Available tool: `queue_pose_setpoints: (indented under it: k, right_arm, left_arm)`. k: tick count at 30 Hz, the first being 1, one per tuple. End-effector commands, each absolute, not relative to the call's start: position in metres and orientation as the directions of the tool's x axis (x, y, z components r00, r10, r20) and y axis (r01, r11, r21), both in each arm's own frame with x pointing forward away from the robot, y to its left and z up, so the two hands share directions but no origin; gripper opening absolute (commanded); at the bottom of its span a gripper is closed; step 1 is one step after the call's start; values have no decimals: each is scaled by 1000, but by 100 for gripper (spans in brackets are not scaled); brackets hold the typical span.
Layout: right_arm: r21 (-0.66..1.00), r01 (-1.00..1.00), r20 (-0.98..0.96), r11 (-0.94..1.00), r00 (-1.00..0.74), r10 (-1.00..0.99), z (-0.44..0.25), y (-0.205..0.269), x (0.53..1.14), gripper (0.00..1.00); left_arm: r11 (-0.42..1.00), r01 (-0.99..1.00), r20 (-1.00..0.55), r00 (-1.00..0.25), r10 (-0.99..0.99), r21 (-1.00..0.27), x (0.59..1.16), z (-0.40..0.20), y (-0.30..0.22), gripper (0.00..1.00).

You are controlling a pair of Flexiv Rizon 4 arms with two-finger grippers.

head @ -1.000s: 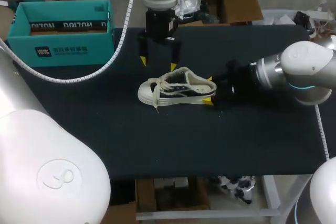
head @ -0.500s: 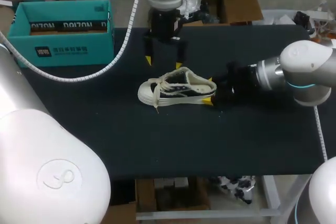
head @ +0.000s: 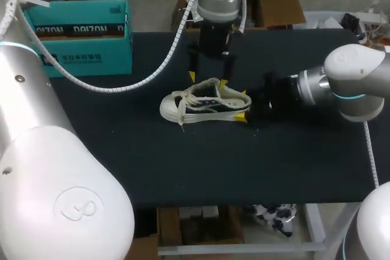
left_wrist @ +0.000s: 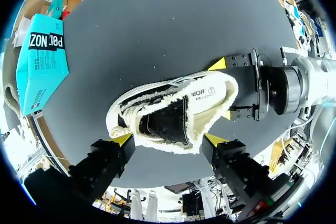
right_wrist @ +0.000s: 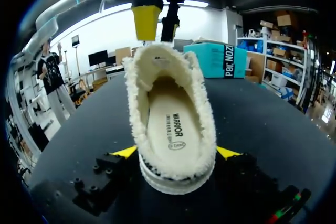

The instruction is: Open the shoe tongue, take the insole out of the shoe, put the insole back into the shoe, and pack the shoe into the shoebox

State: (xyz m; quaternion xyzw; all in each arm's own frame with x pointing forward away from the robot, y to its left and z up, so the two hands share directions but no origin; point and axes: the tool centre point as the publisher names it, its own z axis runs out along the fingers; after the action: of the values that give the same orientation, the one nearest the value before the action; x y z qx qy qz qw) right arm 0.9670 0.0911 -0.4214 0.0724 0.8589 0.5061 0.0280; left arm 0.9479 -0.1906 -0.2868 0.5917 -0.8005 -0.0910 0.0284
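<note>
Black cloth covers the table (head: pixel 183 168), and a low shoe (head: pixel 204 103) with a cream sole and a cream fleecy lining stands upright on its sole near the middle. In the head view its toe points towards the robot's left and its heel towards the robot's right. A loose end of its laces (head: pixel 182 125) trails onto the cloth near the toe.

The right pincer (right_wrist: pixel 177 152) lies low along the table and is clenched on the heel, with one yellow tip pressed against each side of it. From the right wrist the shoe's mouth gapes wide, and the pale insole (right_wrist: pixel 173 127) lies flat inside, with dark print on it.

The left pincer (head: pixel 208 78) hangs over the shoe from the far side, pointing down at the collar by the tongue. Its fingers are released and spread apart. In the left wrist view the yellow tips sit on either side of the fleecy edge, and whether they brush it cannot be told.

A teal shoebox (head: pixel 85 54) stands at the far left corner of the table, well apart from the shoe, with its lid off.
</note>
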Motion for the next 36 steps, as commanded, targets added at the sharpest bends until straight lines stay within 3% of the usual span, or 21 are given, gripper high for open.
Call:
queue_pose_setpoints:
  k: [1,5,8,12,15,16,17,36]
  right_arm:
    - [875,94,25,474,-988,151,-425,91,968,0]
    - [875,94,25,474,-988,151,-425,91,968,0]
    - [875,94,25,474,-988,151,-425,91,968,0]
    - [875,94,25,474,-988,151,-425,91,968,0]
    - [875,94,25,474,-988,151,-425,91,968,0]
    - [875,94,25,474,-988,151,-425,91,968,0]
    - [875,94,25,474,-988,151,-425,91,968,0]
    - [875,94,25,474,-988,151,-425,91,968,0]
  left_arm:
    - [271,-936,-116,-302,-946,225,954,-294,-201,85]
    - [254,-933,-138,-295,-946,255,953,-301,-203,81]
    - [250,-927,-144,-298,-944,280,951,-304,-203,62]
    - [254,-913,-145,-312,-939,318,946,-307,-201,53]
    - [250,-906,-138,-311,-940,341,945,-308,-198,31]
    - [247,-905,-137,-310,-941,346,945,-309,-196,13]
    - [252,-902,-130,-313,-941,352,945,-310,-195,0]
    - [190,-964,66,-181,-981,188,939,-291,-123,0]
